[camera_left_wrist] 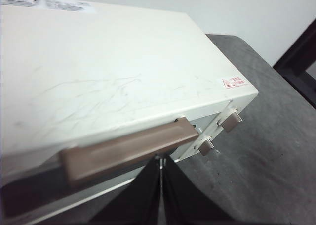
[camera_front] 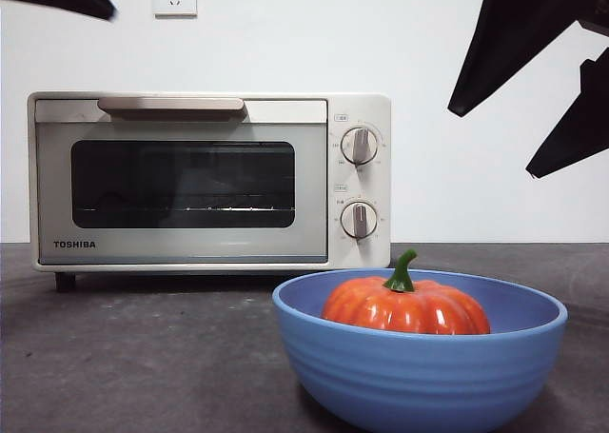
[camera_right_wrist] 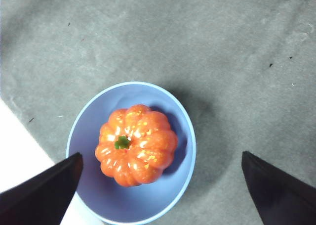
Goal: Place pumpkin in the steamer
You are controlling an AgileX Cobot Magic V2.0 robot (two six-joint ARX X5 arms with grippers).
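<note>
Both arms poised: right gripper [camera_right_wrist: 160, 185], jaws spread wide, hangs over the pumpkin [camera_right_wrist: 136, 144] in the bowl [camera_right_wrist: 185, 151] at lower right, while left gripper [camera_left_wrist: 160, 173], jaws pressed together, sits by the steamer [camera_front: 209, 181] handle [camera_left_wrist: 128, 148], door shut.

The small ribbed orange pumpkin [camera_right_wrist: 136, 144], directly below the wide-open right pincer [camera_right_wrist: 163, 185], looks like glossy plastic with bright highlights. The round blue ribbed bowl [camera_front: 419, 371] around it has a smooth, satin sheen. The boxy cream-white steamer [camera_left_wrist: 113, 71], just ahead of the left pincer [camera_left_wrist: 160, 195], has a smooth painted top with fine scuffs, a dark glossy glass door and matt beige handle [camera_left_wrist: 131, 151]. The dark grey table [camera_right_wrist: 148, 37] is matt and slightly rough.
</note>
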